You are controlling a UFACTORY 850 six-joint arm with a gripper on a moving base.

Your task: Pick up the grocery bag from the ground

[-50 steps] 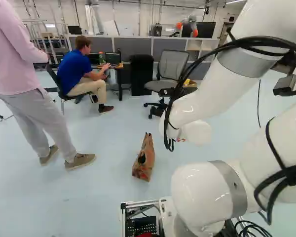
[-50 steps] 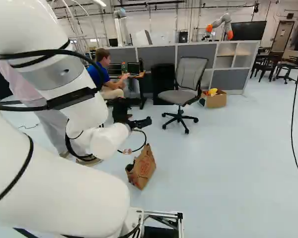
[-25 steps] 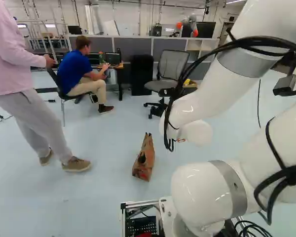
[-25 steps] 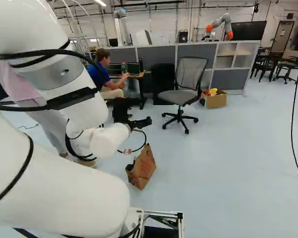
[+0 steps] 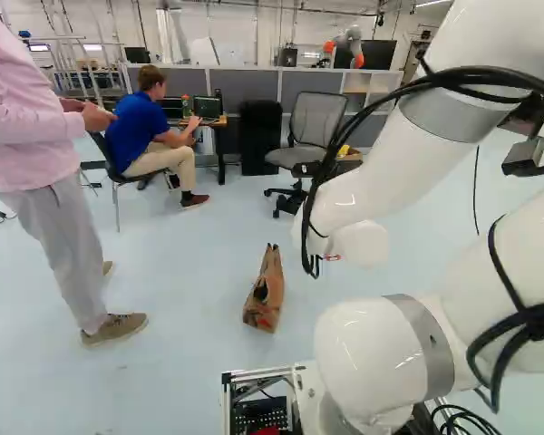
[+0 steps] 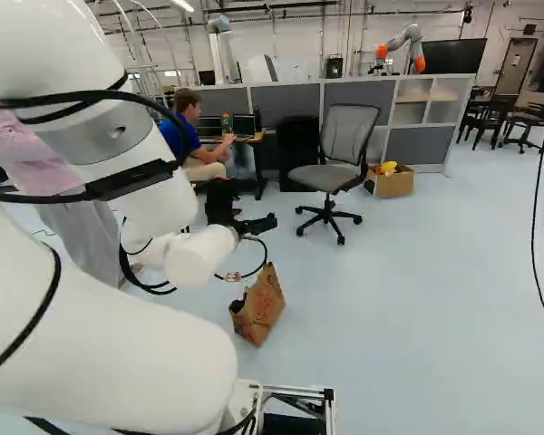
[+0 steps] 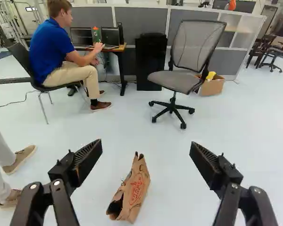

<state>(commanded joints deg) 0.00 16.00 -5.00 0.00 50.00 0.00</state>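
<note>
In the right base view my gripper (image 6: 252, 225) reaches out past the white wrist, above and short of the floor. The wrist view shows the gripper (image 7: 146, 153) open, its two black fingers wide apart with nothing between them. A brown paper grocery bag (image 7: 134, 190) with red print rests on the floor, some way off, low between the lines of the fingers and untouched. One side of the bag (image 5: 265, 294) has a dark opening, seen in the left base view. In the right base view the bag (image 6: 261, 308) looks tilted, beneath the gripper.
A person (image 5: 50, 172) stands on the floor left of the bag. Farther ahead are a grey office chair (image 7: 184, 61), a black cabinet (image 7: 151, 61), a desk with a seated person, and a cardboard box (image 6: 394, 181). Another robot (image 6: 403, 45) stands behind the grey partition (image 6: 354, 95).
The standing person has stepped and turned, with feet now farther left of the bag in the left base view. Arm, base and bag have not visibly moved.
</note>
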